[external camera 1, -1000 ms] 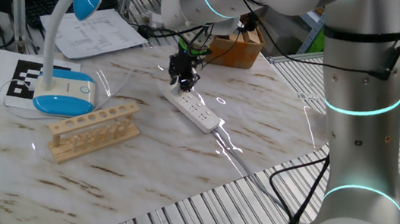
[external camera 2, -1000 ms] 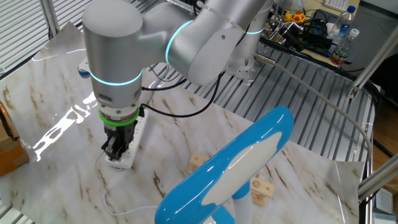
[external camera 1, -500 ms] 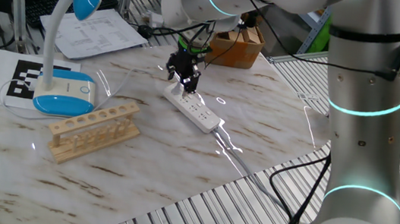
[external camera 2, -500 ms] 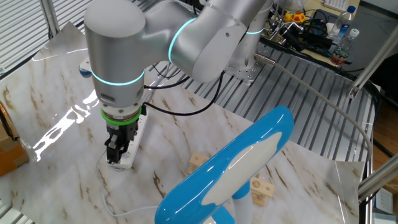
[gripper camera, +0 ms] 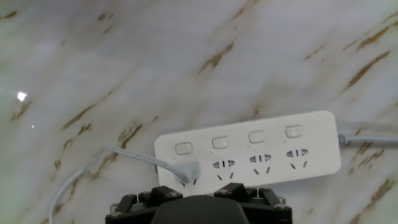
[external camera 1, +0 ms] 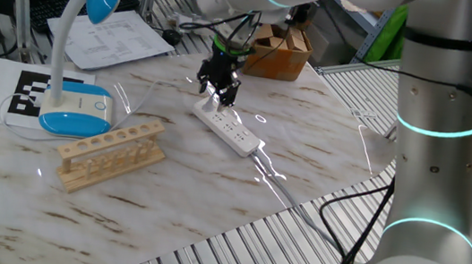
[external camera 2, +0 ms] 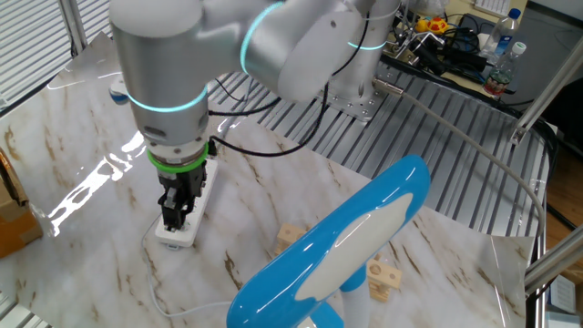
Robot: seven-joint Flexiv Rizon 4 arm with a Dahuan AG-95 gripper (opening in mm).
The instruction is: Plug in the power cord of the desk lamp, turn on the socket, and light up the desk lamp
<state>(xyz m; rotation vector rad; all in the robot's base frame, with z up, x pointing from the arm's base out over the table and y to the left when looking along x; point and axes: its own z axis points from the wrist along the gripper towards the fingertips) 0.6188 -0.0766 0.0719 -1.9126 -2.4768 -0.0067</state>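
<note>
White plug (gripper camera: pixel 188 171) sits in the socket (gripper camera: pixel 249 152); your gripper (external camera 1: pixel 216 96) hangs empty, jaws wide. Press its stiff switch (gripper camera: pixel 183 149) squarely; the power strip may slide.

- The socket (gripper camera: pixel 249 149) lies flat on the marbled tabletop (gripper camera: pixel 155 56), long side running across the view.
- It carries four square switches in a row, with outlets beneath them.
- The power cord (gripper camera: pixel 118 158) curves in from the lower left; its small white plug sits in the leftmost outlet.
- A thicker grey cable leaves the strip's right end.
- The end effector's dark body fills the bottom edge.
</note>
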